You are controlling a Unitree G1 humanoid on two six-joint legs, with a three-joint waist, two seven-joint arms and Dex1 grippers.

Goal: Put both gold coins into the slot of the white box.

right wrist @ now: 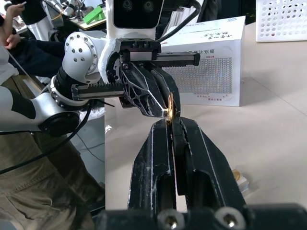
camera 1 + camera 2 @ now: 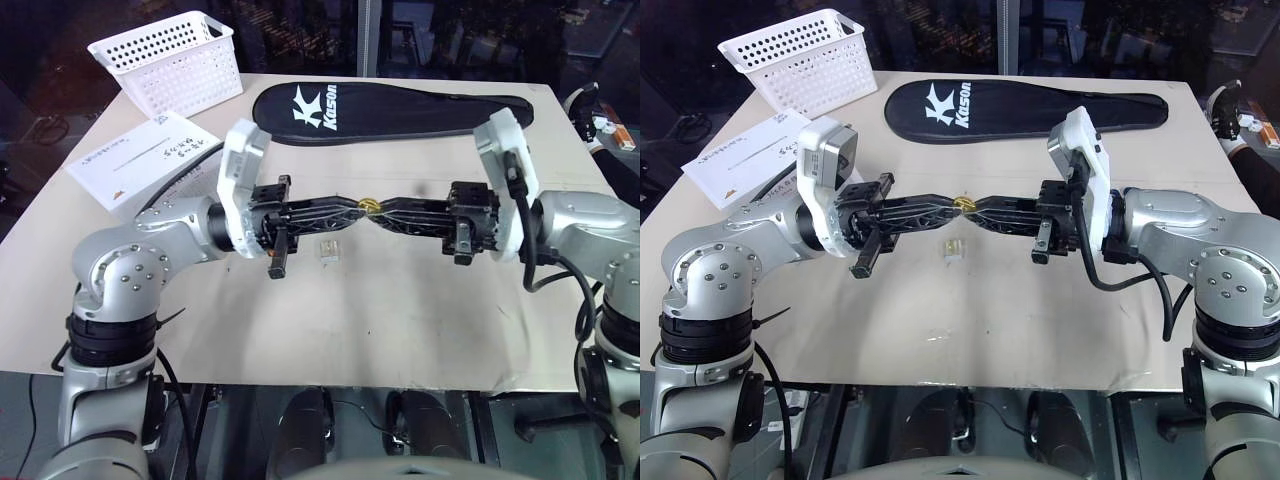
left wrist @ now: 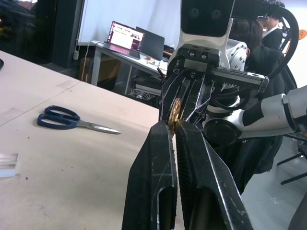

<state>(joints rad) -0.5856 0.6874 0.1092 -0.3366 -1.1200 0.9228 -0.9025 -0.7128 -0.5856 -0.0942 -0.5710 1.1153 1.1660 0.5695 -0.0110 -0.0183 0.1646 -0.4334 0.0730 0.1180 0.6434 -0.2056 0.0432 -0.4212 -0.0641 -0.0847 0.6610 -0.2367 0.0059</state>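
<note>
We pinch one gold coin (image 2: 369,205) between both closed grippers, left gripper (image 2: 352,207) and right gripper (image 2: 385,208); thin, rigid, likely slippery, best gripped across its faces.

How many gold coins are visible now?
2. One gold coin pinched between the left end effector and right end effector; another apparently lies in the clear holder on the table.

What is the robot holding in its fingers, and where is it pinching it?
One gold coin, in mid-air above the table. The left gripper and the right gripper meet tip to tip, each shut on an edge of the coin from opposite sides.
</note>
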